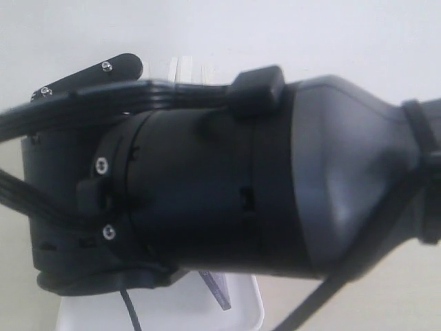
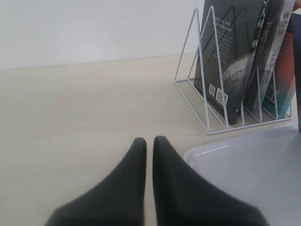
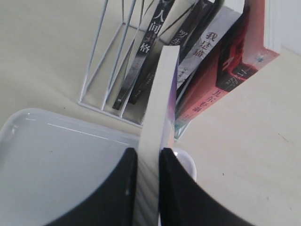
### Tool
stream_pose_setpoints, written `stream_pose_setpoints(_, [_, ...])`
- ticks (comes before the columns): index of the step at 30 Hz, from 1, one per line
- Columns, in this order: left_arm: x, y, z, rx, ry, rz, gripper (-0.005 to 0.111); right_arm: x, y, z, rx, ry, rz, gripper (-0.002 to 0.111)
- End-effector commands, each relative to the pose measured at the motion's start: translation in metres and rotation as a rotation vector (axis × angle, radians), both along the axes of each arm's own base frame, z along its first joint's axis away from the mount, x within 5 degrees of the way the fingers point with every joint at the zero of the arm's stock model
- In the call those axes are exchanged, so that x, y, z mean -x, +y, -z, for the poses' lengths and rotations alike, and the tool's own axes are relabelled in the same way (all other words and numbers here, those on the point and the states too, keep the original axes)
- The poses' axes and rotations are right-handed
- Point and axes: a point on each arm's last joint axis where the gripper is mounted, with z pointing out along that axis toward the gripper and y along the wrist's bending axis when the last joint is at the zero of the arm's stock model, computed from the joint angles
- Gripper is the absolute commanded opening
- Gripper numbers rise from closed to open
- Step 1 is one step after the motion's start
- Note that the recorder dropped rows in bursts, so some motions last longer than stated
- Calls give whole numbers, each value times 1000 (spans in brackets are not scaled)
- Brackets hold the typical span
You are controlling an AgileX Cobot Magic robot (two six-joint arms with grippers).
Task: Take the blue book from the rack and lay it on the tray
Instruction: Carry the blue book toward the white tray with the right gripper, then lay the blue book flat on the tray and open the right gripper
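In the right wrist view my right gripper [image 3: 148,157] is shut on the blue book [image 3: 157,108]. The book is seen edge-on: cream page edges with a thin blue-purple cover strip. It stands upright over the rim of the white tray [image 3: 61,155], just out in front of the white wire rack [image 3: 101,70]. In the left wrist view my left gripper [image 2: 149,141] is shut on nothing, low over the table beside the tray [image 2: 254,169]. The rack [image 2: 202,70] stands behind it, and the blue book [image 2: 297,70] shows as a dark strip at the frame's edge.
Black-spined books [image 3: 146,52] and a red-covered book [image 3: 225,70] lean in the rack's slots. A black arm body [image 1: 227,179] fills the exterior view, leaving only a strip of the tray [image 1: 172,310] and the pale wall visible.
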Motion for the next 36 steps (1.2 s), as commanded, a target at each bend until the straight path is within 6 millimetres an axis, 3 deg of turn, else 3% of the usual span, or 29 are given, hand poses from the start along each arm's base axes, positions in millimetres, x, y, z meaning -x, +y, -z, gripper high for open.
stream_pose_setpoints(1, [0, 0, 1, 6, 2, -5, 5, -4, -5, -3, 80, -55, 7, 0])
stream_pose_setpoints(9, [0, 0, 1, 6, 2, -5, 5, -6, -6, -2, 102, -82, 14, 0])
stream_pose_setpoints(14, [0, 0, 1, 6, 2, -5, 5, -10, 2, 23, 176, -88, 30, 0])
stream_pose_setpoints(19, [0, 0, 1, 6, 2, -5, 5, -10, 10, 28, 132, -80, -18, 1])
stream_pose_setpoints(21, [0, 0, 1, 6, 2, -5, 5, -9, 12, 28, 119, -76, -36, 12])
stream_pose_setpoints(23, [0, 0, 1, 6, 2, -5, 5, -9, 13, 29, 107, -69, -39, 34])
stream_pose_setpoints(36, [0, 0, 1, 6, 2, -5, 5, -4, 27, 30, -16, -28, -138, 38])
